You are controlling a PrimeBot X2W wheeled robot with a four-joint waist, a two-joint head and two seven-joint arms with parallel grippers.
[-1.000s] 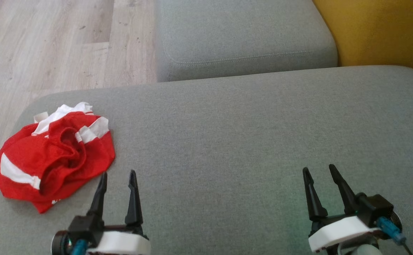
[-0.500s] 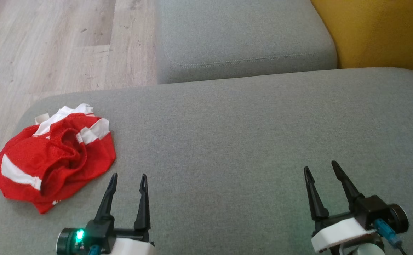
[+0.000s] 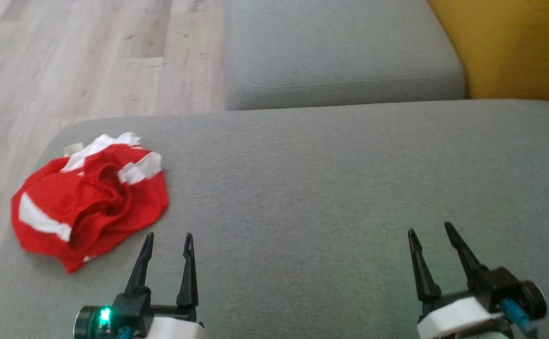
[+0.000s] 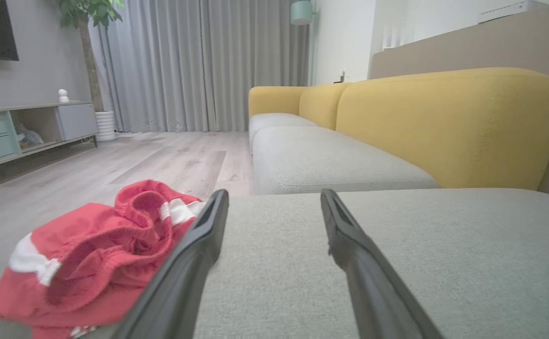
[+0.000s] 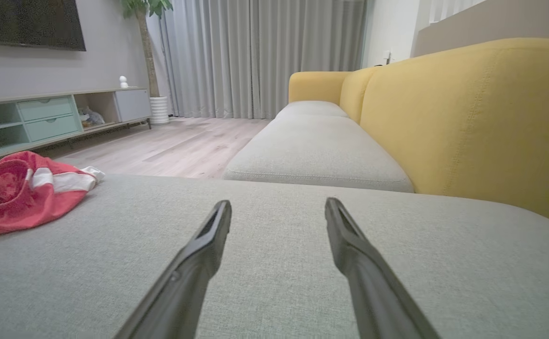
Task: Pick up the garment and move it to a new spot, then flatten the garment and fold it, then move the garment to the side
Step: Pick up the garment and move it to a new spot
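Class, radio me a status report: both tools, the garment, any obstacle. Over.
Left tool open, empty, near garment. Right tool open, empty. Red-and-white garment crumpled on grey cushion, untouched. Nothing in the way.

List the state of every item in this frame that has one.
garment: crumpled in a heap on the grey cushion, not gripped
left end effector: open, empty, close beside the garment
right end effector: open, empty, over the grey cushion

Red garment (image 3: 91, 202) with white stripes, grey cushion (image 3: 330, 197), yellow backrest (image 3: 514, 47)
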